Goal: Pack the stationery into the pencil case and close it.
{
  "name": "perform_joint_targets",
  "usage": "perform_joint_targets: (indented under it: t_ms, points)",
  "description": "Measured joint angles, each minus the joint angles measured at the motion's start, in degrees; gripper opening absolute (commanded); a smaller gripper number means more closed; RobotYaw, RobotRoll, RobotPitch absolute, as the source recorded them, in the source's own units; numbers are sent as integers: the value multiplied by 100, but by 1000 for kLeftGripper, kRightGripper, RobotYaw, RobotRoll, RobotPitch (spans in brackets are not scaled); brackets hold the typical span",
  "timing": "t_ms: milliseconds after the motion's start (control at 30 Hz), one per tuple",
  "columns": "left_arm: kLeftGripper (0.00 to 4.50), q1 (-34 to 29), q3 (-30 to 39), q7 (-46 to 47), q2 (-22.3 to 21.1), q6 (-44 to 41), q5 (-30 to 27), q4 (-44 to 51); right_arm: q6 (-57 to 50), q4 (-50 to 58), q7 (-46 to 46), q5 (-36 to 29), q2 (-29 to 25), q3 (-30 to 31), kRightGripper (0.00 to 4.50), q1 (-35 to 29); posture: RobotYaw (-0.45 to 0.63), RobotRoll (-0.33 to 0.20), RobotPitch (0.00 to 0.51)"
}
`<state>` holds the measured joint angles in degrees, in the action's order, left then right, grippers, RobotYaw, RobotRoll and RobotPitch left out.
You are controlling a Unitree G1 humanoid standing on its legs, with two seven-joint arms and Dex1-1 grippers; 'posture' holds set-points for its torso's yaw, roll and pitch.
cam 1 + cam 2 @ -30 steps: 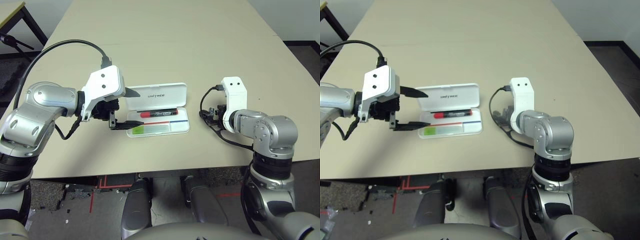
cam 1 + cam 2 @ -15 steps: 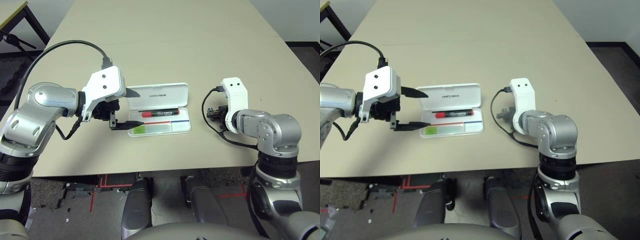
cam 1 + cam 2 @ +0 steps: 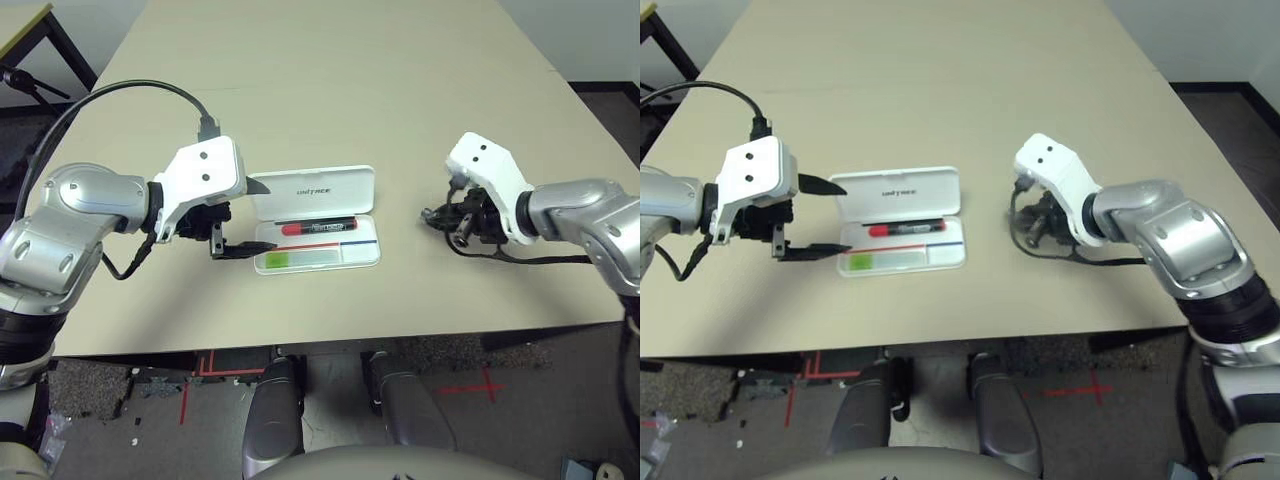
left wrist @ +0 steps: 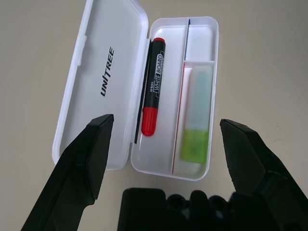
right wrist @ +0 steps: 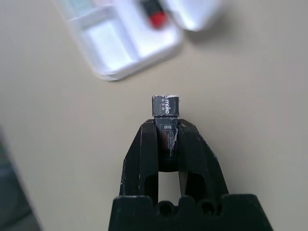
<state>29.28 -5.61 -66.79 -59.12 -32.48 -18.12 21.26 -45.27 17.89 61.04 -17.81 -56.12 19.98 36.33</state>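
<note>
Right hand point(image 5: 168, 122) grips something black point(image 5: 165, 106), seemingly.

Marker point(image 4: 154, 86) and stick point(image 4: 196, 115) inside pencil case point(image 4: 144, 160)

Right gripper point(image 5: 167, 122): raised and turned. Right forearm point(image 3: 585, 208): moved outward, toward the robot's right.

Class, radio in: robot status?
Left tool open by the pencil case. Right tool shut on a small black item. Case open, marker inside.
</note>
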Motion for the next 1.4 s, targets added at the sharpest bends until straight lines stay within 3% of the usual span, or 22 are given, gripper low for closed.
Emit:
perform_joint_targets:
  t_ms: [167,867,1400]
  points:
    - [4500,-62,1,0,-19,-4,1,15,969,-140,587,384,-27,186,300,-23,-43,0,165]
    - [4500,-148,0,24,-42,-213,0,176,2412,-905,897,1433,1242,615,300,108,-12,0,175]
    - [4500,-294,1,208,-26,-328,0,306,2678,-1273,1135,1623,1700,615,299,446,1,0,164]
